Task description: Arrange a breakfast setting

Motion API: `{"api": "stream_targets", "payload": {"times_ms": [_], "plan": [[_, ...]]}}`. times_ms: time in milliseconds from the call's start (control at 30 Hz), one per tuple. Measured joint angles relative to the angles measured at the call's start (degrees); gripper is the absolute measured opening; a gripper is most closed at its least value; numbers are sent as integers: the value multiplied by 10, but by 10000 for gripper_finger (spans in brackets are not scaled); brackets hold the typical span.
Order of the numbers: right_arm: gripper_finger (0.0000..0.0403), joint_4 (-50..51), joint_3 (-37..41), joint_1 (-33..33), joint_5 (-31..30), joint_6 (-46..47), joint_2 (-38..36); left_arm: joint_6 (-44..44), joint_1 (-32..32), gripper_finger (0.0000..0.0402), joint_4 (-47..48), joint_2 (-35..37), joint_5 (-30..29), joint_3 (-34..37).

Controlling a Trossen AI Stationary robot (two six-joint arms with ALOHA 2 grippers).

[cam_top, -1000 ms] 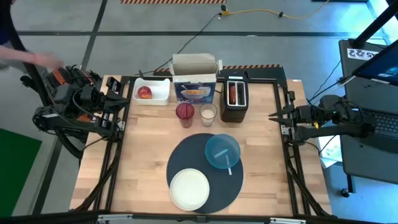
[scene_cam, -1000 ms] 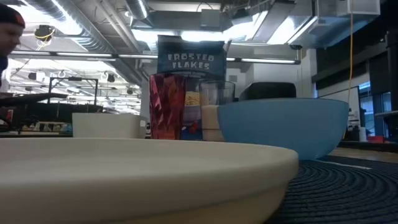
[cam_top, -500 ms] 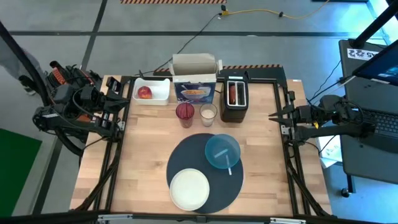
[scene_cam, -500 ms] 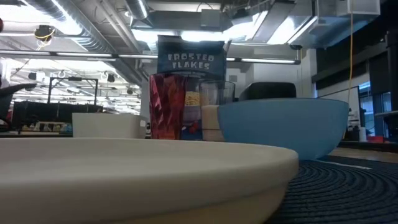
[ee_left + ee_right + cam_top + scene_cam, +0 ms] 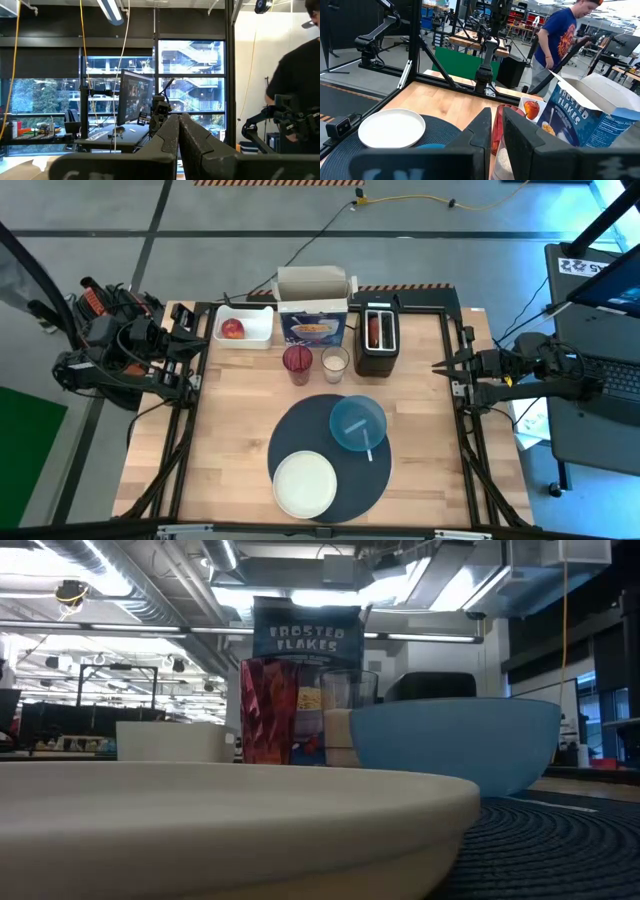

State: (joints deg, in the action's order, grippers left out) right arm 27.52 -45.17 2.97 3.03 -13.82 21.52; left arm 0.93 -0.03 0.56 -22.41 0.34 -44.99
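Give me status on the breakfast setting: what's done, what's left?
Done: placemat laid, light-blue bowl and white plate on it, spoon by the bowl. In hand: nothing; left gripper and right gripper are parked at the table edges. Left: apple sits in its white tray, cereal box and toaster at the back.

The room is an open industrial workspace with a grey concrete floor (image 5: 230, 220), where a yellow cable (image 5: 420, 200) trails. Exposed ducts (image 5: 150, 580) and strip lights (image 5: 330, 598) run along the ceiling. Large windows (image 5: 192, 95) look out on a neighbouring building with stairways, dark blinds pulled partly down. A monitor (image 5: 135, 102) stands on a desk before them. A green mat (image 5: 25, 435) lies beside the wooden table (image 5: 230, 440), and a person in a blue shirt (image 5: 557, 42) stands beyond.
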Motion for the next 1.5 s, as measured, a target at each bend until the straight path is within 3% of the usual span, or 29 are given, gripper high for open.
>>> {"api": "stream_targets", "payload": {"times_ms": [267,400,633,833,933,1100,1300,1500], "plan": [[50,-31,0,0,0,40,1,0,0,0,0,0,0,0],[50,-114,0,0,-22,93,13,-13,0,0,-12,0,-18,0],[50,-307,0,0,-34,156,68,75,0,0,-157,-14,-60,0],[50,-533,-1,0,-98,165,145,118,0,0,-272,-9,-97,0],[50,-585,-1,0,-142,147,181,124,0,0,-313,-8,-103,0],[50,-629,0,0,-247,106,236,120,0,0,-365,-7,-136,0],[50,-673,-15,0,-297,103,292,109,0,0,-388,-7,-137,0],[50,-674,-78,0,-323,20,353,203,0,0,-388,-8,-132,0]]}}
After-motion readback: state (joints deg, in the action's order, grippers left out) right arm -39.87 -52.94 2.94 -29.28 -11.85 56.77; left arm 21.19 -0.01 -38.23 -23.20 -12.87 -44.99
